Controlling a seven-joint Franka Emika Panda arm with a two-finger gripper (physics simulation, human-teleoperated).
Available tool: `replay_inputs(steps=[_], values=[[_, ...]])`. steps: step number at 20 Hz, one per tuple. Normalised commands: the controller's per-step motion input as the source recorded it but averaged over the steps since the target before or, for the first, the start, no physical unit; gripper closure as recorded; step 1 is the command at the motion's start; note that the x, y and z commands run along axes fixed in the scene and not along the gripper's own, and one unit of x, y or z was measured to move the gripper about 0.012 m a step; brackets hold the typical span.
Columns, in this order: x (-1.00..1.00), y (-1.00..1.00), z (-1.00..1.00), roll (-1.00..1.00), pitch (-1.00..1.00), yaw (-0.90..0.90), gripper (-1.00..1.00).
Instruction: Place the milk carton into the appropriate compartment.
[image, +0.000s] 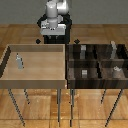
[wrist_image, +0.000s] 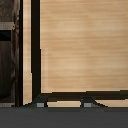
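Wood-plank floor (image: 30, 30) runs under two tables, and the arm stands behind them. Its gripper (wrist_image: 64, 104) shows in the wrist view as two grey fingertips (wrist_image: 41, 104) well apart, spread wide with nothing between them, over the bare pale boards of the tray (image: 35, 80). In the exterior view the gripper (image: 52, 30) hangs behind the tray's back wall, up near the robot's base.

Inside the tray, close to the wall at the exterior view's left, stands the carton (image: 19, 62): small, slim, pale grey-white, upright, with a narrower peaked top, alone and far from the gripper.

Just beside the tray, at the exterior view's right, sits the dark bin (image: 98, 62), split into compartments. Small grey pieces stand in several of them; I cannot tell what each one is.
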Motion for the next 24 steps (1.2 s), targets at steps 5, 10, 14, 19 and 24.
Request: replay_inputs(steps=[5, 10, 14, 19, 24], values=[[0.0, 0.0, 0.0, 0.0, 0.0, 0.0, -1.0], [0.0, -0.4, 0.0, 0.0, 0.0, 0.0, -1.0], [0.0, -1.0, 0.0, 0.0, 0.0, 0.0, -1.0], [0.0, -1.0, 0.0, 0.0, 0.0, 0.0, -1.0], [0.0, -1.0, 0.0, 0.0, 0.0, 0.0, -1.0]])
